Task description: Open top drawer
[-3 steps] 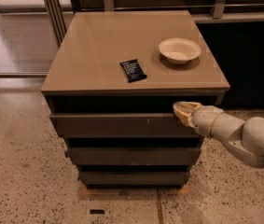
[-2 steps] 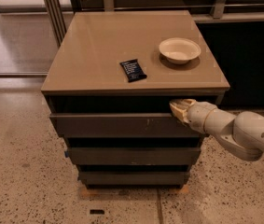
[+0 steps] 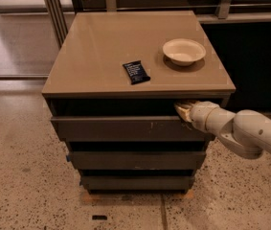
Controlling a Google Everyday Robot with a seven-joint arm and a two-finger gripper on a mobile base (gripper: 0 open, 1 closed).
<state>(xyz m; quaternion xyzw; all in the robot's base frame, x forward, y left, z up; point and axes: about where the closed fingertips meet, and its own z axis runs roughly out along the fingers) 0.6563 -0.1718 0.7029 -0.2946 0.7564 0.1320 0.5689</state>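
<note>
The top drawer (image 3: 125, 129) is the widest dark grey front, slanted, just under the tan cabinet top (image 3: 101, 47), with small pale scratches right of centre. A dark gap shows above its upper edge. My gripper (image 3: 184, 111) comes in from the right on a white arm (image 3: 250, 133). Its tip sits at the drawer's upper right edge, reaching into the gap under the cabinet top.
A white bowl (image 3: 184, 51) and a dark snack packet (image 3: 136, 72) lie on the cabinet top. Two narrower grey drawers (image 3: 136, 159) sit below the top one. Speckled floor surrounds the cabinet; metal posts (image 3: 53, 11) stand behind left, a dark counter at right.
My gripper has moved a little left and further into the gap above the top drawer's right end. The drawer front looks unmoved.
</note>
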